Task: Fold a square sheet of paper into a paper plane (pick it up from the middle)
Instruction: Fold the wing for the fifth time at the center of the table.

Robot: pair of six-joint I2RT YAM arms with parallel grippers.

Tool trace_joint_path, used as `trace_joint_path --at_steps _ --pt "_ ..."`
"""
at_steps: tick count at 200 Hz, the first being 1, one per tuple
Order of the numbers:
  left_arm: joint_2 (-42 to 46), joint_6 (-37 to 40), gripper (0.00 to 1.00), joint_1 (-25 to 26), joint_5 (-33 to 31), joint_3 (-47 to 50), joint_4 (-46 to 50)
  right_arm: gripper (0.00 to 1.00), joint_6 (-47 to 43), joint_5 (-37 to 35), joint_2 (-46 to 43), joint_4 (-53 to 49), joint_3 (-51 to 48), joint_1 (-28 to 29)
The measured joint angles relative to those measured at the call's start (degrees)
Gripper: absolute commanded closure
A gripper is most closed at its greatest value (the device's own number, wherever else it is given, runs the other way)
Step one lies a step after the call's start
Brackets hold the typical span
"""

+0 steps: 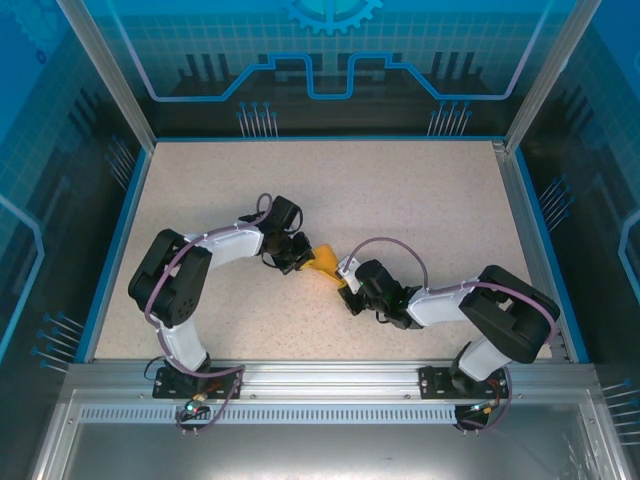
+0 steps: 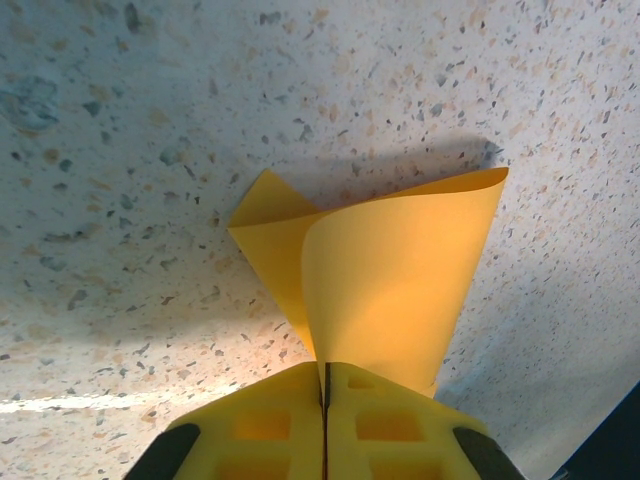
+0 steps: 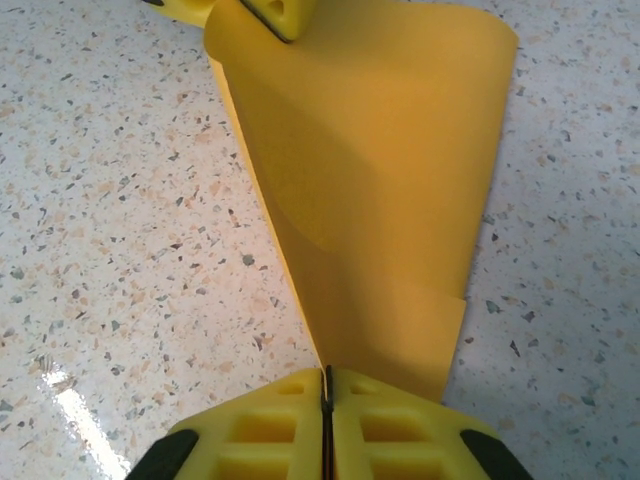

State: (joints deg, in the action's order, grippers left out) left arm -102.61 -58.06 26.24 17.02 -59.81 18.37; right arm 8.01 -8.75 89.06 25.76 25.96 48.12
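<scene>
**Holding the sheet at both ends: watch the pull and the curl**

You have the square sheet of paper (image 1: 325,262) pinched between the two arms near the middle of the surface (image 1: 400,190), with the left arm (image 1: 230,245) on one side and the right arm (image 1: 440,300) on the other. Both sets of jaws are closed flat, with only the thin paper in the slit between the yellow pads. In the left wrist view the left jaws grip one edge of the sheet (image 2: 390,280), and from there it bows up into a loose, uncreased curl. In the right wrist view the right jaws clamp the opposite end of the sheet (image 3: 370,200), and the left arm's pad (image 3: 280,15) shows at its far end. The sheet appears to be lifted off the surface, judging by the shadow under it. You cannot tell from these views whether a lower corner touches.

The main risks, as I judge them:

- If you draw the arms apart, the paper has little slack, so it could tear or slide out of one pinch.
- If you press the curl down as it sits, the crease may land off-centre, because the edges do not look aligned.
- The two wrists are near each other, so a twist on either side could knock them together.
- If you release one side early, the sheet will swing from the other grip.
</scene>
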Motion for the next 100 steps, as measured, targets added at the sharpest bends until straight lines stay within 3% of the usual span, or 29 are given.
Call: trace_joint_path --at_steps 26,43,59,70,100 --pt "0.02 0.28 0.81 0.00 -0.07 0.00 -0.02 1.00 0.59 0.26 0.02 -0.04 0.00 -0.02" --pt "0.42 0.33 0.62 -0.07 -0.42 0.02 0.09 1.00 1.64 1.81 0.00 -0.02 0.00 -0.20" --pt "2.14 1.18 0.58 -0.35 -1.22 0.11 0.68 1.00 3.52 4.22 0.02 0.07 0.00 -0.72" --pt "4.11 1.11 0.48 -0.63 -2.32 0.44 0.85 1.00 4.94 5.97 0.02 0.28 0.02 -1.38" --pt "11.30 1.49 0.44 -1.40 -5.84 1.75 1.73 1.00 9.14 11.34 0.15 0.92 0.59 -3.50"
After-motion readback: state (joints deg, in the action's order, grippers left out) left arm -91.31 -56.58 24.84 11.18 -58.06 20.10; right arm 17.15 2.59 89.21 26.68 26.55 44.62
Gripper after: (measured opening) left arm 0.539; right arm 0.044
